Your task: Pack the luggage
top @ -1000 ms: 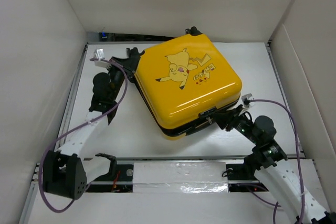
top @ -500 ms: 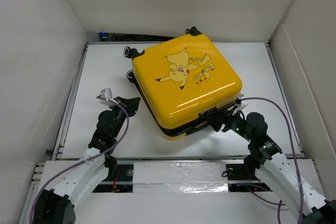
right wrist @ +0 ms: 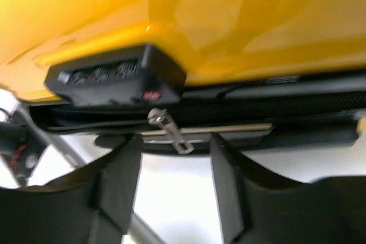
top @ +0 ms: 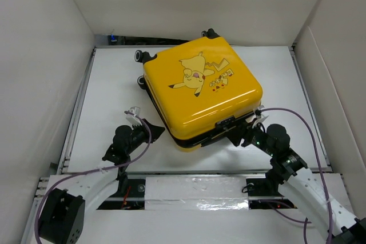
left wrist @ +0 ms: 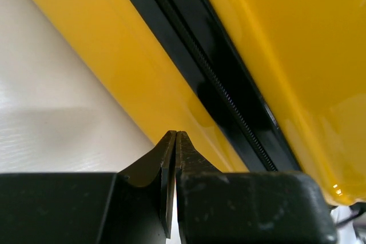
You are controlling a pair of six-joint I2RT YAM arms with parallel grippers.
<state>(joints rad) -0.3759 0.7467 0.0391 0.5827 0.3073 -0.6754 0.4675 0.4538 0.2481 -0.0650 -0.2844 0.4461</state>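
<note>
Luggage (top: 203,92) lay closed and flat on the tabletop (top: 108,95), turned askew, middle toward the far edge, printed shell up; black wheels (top: 140,56) on its far-left side. Left gripper (top: 158,132) was pinched fully together on nothing, tips right by the case's near-left side below the black zip band (left wrist: 229,95); contact unclear. Right gripper (right wrist: 174,161) sat at the near-right side under the lock block (right wrist: 114,75); fingers moderately apart, metal zipper pull (right wrist: 167,130) hanging between them, not clamped.
</note>
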